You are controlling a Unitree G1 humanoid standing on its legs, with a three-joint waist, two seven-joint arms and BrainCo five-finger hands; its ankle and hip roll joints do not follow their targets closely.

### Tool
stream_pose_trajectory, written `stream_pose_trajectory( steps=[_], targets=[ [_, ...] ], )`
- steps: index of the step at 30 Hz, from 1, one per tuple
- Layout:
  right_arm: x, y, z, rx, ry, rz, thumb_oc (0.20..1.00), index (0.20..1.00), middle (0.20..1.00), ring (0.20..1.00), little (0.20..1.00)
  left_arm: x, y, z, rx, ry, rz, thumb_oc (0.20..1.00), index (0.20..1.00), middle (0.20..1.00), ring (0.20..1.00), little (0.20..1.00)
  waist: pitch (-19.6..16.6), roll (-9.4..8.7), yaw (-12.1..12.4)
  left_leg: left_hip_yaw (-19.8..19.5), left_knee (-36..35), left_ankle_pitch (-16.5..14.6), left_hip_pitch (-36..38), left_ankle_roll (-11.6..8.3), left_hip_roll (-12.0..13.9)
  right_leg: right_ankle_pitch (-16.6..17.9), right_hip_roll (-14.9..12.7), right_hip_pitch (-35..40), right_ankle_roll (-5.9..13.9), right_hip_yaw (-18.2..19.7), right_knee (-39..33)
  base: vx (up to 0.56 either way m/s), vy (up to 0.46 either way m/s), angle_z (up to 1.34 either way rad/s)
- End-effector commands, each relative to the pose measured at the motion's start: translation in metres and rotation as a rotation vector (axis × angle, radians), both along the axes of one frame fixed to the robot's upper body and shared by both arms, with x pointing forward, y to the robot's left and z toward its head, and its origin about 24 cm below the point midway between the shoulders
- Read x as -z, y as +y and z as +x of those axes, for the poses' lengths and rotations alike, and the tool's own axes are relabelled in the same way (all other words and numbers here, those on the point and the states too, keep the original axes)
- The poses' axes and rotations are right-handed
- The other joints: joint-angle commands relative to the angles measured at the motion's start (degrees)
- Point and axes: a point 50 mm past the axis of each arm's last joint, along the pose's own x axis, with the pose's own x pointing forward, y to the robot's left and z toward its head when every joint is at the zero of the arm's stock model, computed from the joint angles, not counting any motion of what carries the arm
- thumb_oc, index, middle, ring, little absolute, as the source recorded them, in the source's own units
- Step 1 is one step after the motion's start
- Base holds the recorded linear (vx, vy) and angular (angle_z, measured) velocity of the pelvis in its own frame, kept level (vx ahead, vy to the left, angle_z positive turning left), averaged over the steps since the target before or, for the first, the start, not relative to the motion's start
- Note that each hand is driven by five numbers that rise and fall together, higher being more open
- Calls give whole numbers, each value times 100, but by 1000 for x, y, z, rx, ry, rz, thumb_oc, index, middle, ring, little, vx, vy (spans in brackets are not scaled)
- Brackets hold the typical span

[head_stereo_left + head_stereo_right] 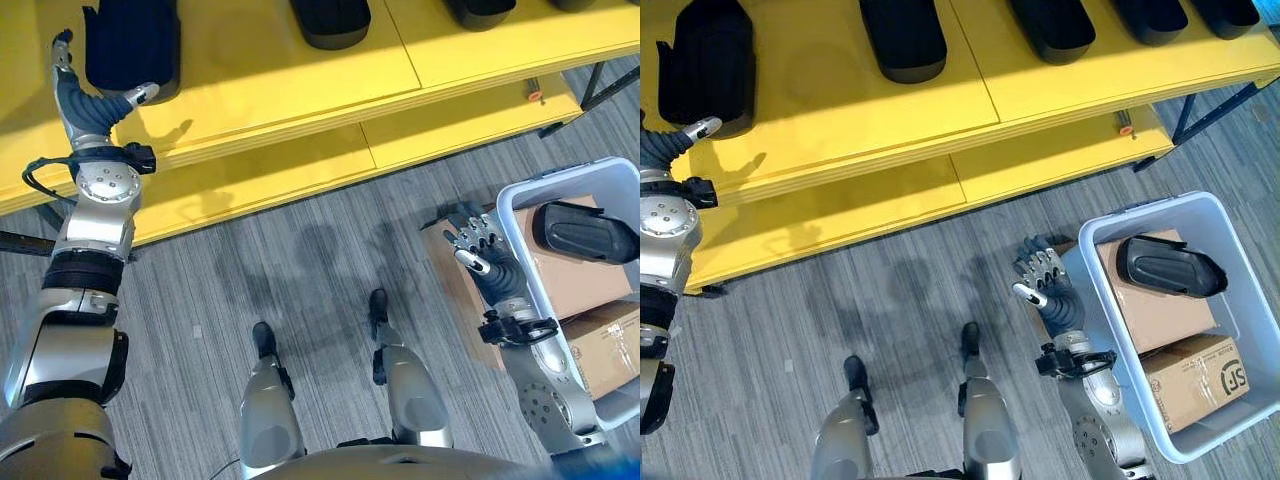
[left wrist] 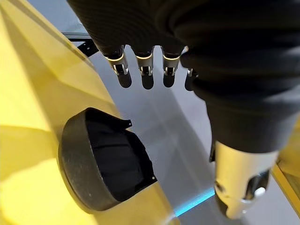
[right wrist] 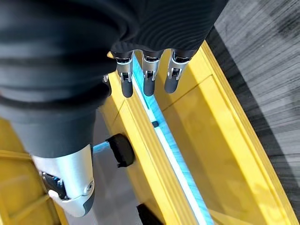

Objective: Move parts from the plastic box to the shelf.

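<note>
Silver left hand [image 1: 85, 105] open, empty

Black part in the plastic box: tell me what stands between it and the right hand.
The box's near wall does. The right hand hangs open outside the plastic box, and the black part lies inside on cardboard cartons, uncovered from above.

the one piece of print stands on the lower cardboard carton [image 1: 1195, 385] inside the plastic box [image 1: 1150, 212]: a dark printed mark [image 1: 1232, 378] on the carton's top face, near its right-hand end. it looks like a short logo of a couple of bold characters inside a rounded outline, though at this angle the characters cannot be made out with certainty.
</note>
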Motion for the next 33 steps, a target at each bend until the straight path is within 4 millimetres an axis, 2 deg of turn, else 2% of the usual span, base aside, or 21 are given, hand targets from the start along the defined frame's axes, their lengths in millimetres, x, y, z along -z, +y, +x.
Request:
stream_pose_trajectory(
  steps=[1, 9, 11, 16, 33],
  targets=[
    [-22, -2, 1, -4, -129, 37, 1000, 1000, 1000, 1000, 1000, -54, 22, -20, -60, -154, 79, 1000, 1000, 1000, 1000, 1000, -182, -356, 17, -348, 1383, -961, -812, 111, 148, -574, -607, 344, 626, -95, 231, 8, 62, 15],
    [-22, -5, -2, -5, -130, 39, 1000, 1000, 1000, 1000, 1000, -66, 32, -22, -94, -129, 105, 1000, 1000, 1000, 1000, 1000, -227, -405, -12, -325, 1709, -1164, -1075, 193, 65, -419, -668, 312, 706, -84, 100, 5, 64, 3],
    [-22, -6, -3, -6, -131, 29, 1000, 1000, 1000, 1000, 1000, -75, 33, -24, -106, -141, 131, 1000, 1000, 1000, 1000, 1000, -256, -438, -23, -301, 1821, -1242, -1175, 227, 47, -323, -683, 286, 747, -53, 32, 7, 100, 1],
    [-24, -8, -5, -3, -146, 35, 1000, 1000, 1000, 1000, 1000, -76, 36, -22, -94, -121, 116, 1000, 1000, 1000, 1000, 1000, -301, -448, -44, -306, 2036, -1358, -1377, 277, -11, -236, -724, 243, 782, -39, -47, 15, 62, -1],
    [-24, -12, -11, 1, -146, 30, 1000, 1000, 1000, 1000, 1000, -82, 41, -20, -107, -71, 140, 1000, 1000, 1000, 1000, 1000, -366, -484, -187, -45, 2547, -1692, -1585, 416, 79, -47, -709, 73, 837, 229, -195, 19, 26, -9]
  ],
)
